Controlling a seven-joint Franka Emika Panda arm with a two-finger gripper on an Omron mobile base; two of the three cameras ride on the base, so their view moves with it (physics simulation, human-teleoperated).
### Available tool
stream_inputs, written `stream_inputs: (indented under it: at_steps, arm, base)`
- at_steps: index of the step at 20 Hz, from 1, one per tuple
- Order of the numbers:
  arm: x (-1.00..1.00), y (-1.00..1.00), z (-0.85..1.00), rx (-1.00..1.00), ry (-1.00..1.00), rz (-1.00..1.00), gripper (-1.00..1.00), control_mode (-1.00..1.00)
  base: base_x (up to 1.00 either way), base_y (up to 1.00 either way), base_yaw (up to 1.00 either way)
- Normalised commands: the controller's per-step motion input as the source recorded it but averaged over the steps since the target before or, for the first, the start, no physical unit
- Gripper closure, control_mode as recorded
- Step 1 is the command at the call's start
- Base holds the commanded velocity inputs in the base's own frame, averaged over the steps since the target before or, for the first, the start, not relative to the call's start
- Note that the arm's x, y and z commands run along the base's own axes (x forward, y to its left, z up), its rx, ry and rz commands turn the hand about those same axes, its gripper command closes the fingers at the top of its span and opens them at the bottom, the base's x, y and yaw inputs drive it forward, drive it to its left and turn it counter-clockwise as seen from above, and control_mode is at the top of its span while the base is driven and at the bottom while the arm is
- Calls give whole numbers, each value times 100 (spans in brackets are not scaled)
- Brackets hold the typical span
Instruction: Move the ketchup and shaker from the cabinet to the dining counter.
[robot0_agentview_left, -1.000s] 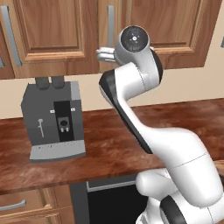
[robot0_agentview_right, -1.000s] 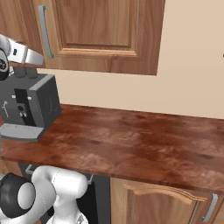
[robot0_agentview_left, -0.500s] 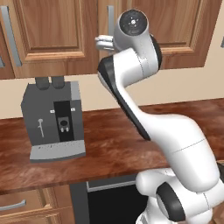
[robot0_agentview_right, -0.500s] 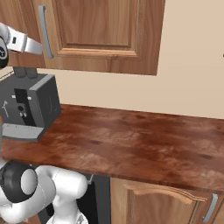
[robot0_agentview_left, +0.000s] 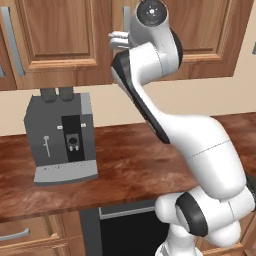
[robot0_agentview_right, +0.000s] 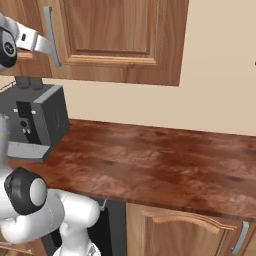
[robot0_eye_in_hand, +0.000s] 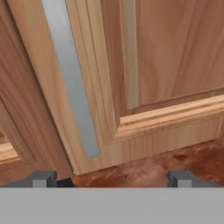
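Cabinet (robot0_eye_in_hand: 175, 65) doors face you shut, contents hidden; gripper (robot0_eye_in_hand: 111, 178) fingers spread wide just before the silver bar handle (robot0_eye_in_hand: 72, 83), holding nothing.

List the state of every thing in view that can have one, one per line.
cabinet: doors shut, contents hidden.
cabinet handle: upright silver bar, untouched, just ahead of the fingers.
gripper: open, empty, raised to the door.
coffee machine: upright on the wall counter, nothing under its spout.
wall counter drawer: shut.
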Motion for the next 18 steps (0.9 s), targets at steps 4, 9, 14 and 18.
stream_inputs:
  at_steps: [4, 9, 14, 18]
  arm:
    - [35, -6, 11, 5, 12, 4, -100, -100]
    - [42, 0, 1, 3, 14, 2, -100, -100]
    - [44, 1, 0, 0, 10, 0, -100, -100]
    - [44, 6, 0, 0, 6, 0, -100, -100]
  base:
    - [0, 0, 0]
    - [0, 0, 0]
    - [0, 0, 0]
    - [0, 0, 0]
